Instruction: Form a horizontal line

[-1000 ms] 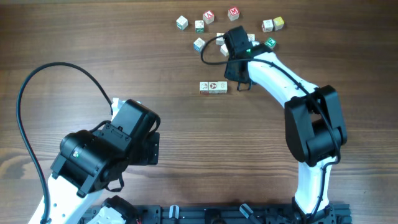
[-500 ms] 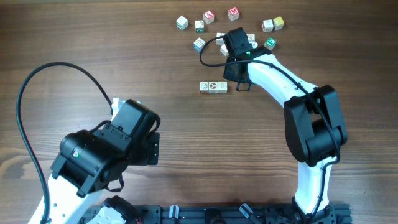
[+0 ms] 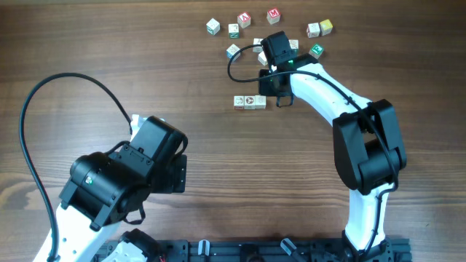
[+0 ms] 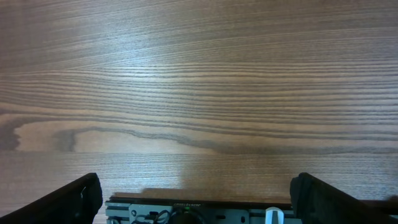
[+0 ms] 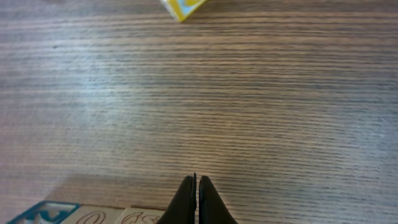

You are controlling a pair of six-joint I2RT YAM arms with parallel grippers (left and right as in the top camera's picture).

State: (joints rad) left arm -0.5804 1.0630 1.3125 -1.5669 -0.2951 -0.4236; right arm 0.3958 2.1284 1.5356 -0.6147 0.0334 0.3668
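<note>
Across the table, my left gripper hangs released, well apart. My right gripper is clenched empty just beside the right end of the horizontal line. I judge I'm squaring the row; next calls for opening over one of the loose cubes.

Right gripper: two black fingers pressed together, tips meeting at bottom centre, low over the brown wood-grain table. Row of small whitish letter cubes cut off by the bottom edge, just left of the fingers; leftmost face marked blue, the next faces tan. Yellow-and-white cube at the top edge, well apart from the row.
</note>
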